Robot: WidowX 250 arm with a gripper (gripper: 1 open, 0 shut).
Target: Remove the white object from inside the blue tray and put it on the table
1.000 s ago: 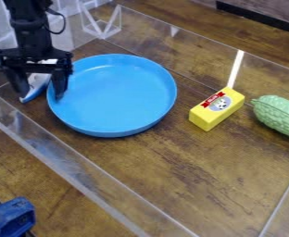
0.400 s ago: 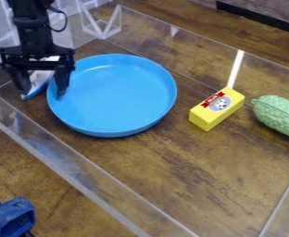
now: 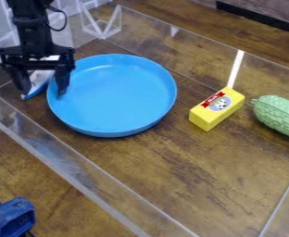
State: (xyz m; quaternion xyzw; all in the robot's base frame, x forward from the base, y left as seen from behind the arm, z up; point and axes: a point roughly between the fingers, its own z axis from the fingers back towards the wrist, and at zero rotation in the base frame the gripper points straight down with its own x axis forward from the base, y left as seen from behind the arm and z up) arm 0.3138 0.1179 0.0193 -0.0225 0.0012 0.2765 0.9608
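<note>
The blue tray (image 3: pixel 112 93) is a large round shallow dish on the dark wood table (image 3: pixel 172 176), left of centre. My gripper (image 3: pixel 36 85) hangs open astride the tray's left rim, its dark fingers spread. Between the fingers lies the white object (image 3: pixel 33 91), a small white piece with blue trim, resting on the table beside the tray; the jaws are not closed on it. The inside of the tray holds nothing.
A yellow box with a red label (image 3: pixel 215 108) stands right of the tray. A green bumpy vegetable (image 3: pixel 283 115) lies at the right edge. Clear low walls (image 3: pixel 60 153) edge the table. A blue thing (image 3: pixel 8 220) sits at the bottom left outside the wall.
The gripper has risen very slightly; otherwise nothing has visibly moved.
</note>
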